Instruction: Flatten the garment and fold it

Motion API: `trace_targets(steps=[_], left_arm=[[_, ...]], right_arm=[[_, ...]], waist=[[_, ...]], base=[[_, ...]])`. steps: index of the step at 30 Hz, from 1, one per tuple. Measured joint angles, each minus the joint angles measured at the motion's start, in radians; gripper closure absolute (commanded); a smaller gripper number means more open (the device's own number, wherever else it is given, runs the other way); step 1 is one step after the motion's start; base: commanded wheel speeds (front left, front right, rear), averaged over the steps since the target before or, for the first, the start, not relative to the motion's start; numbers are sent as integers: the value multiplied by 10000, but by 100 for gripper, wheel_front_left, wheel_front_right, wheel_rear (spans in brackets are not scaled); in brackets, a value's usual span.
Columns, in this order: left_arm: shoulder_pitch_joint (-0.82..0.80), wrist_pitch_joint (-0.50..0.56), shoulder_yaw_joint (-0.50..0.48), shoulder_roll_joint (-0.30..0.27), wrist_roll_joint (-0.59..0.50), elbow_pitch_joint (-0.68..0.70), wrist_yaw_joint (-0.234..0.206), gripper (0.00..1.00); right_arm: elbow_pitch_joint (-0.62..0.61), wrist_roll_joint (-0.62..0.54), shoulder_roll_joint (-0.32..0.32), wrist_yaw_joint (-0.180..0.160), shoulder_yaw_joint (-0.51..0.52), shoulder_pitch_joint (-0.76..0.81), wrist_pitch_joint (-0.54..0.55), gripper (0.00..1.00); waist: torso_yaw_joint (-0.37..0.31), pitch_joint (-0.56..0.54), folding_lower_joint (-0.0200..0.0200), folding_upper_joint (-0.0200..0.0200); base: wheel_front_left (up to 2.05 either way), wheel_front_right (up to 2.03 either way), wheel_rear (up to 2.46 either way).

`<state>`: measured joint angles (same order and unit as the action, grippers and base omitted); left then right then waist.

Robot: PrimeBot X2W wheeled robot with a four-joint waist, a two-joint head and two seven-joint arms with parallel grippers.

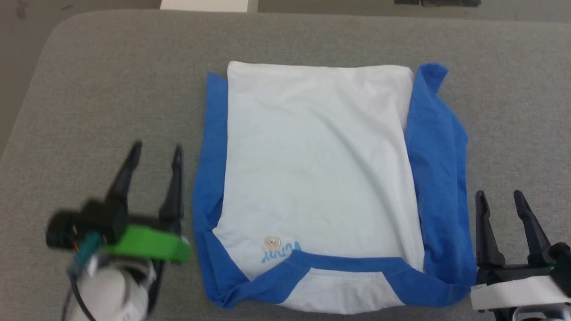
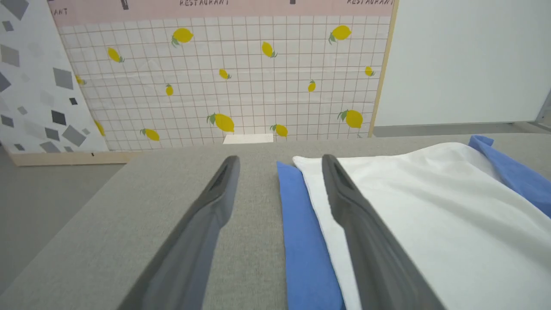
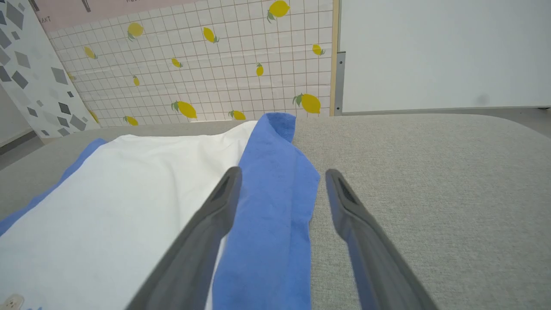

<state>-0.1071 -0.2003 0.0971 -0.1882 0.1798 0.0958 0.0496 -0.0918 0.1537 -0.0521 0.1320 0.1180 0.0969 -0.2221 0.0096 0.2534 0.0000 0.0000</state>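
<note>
The garment (image 1: 316, 178) lies on the grey table as a folded rectangle: white body on top, blue sleeves along both long sides, blue neckband at the near edge with a small print beside it. My left gripper (image 1: 157, 149) hovers open just left of its left blue edge, nothing between the fingers. My right gripper (image 1: 499, 196) stands open near the garment's near right corner, empty. In the left wrist view the garment (image 2: 430, 224) lies to the right of my left gripper (image 2: 280, 160). In the right wrist view the blue sleeve (image 3: 275, 198) runs between my right gripper's (image 3: 282, 172) fingers.
The grey padded table (image 1: 98, 98) stretches wide on both sides of the garment, with its rounded far left corner in sight. Beyond the far edge stand a lemon-print panel (image 2: 224, 77), a grey-speckled panel (image 2: 34, 86) and a plain white wall (image 3: 439, 51).
</note>
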Motion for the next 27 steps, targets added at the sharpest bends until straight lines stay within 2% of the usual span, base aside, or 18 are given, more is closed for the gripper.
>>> trace_targets(steps=[6, 8, 13, 18, 22, 27], left_arm=[[-2576, 2395, -190, -744, 1221, -226, 512, 0], [-3518, 3112, -184, -1191, 1400, -351, 606, 0], [-5259, 5033, -65, -1891, 2439, -1078, 731, 0], [-6251, 6897, 337, -2196, 3382, -1804, 732, 0], [-6668, 7743, 558, -2332, 3678, -2142, 732, 0], [-7021, 8178, 725, -2395, 3751, -2460, 731, 0]], right_arm=[[-253, 77, 2, 0, 125, -291, 2, 0], [-405, 77, 0, 0, 134, -441, -33, 0], [-635, 77, 2, 0, 138, -795, -71, 0], [-658, 75, 2, 0, 138, -1022, -71, 0], [-642, 71, 2, 0, 111, -1228, -73, 0], [-631, 65, 2, 0, 182, -1335, -71, 0]], waist=[[-153, 676, 0, 0], [-204, 967, 1, 0], [-313, 1666, 2, 0], [-412, 2322, 2, 0], [-506, 2736, 2, 0], [-667, 3117, 2, 0]], base=[[0, 0, 0], [0, 0, 0], [0, 0, 0], [0, 0, 0], [0, 0, 0], [0, 0, 0]])
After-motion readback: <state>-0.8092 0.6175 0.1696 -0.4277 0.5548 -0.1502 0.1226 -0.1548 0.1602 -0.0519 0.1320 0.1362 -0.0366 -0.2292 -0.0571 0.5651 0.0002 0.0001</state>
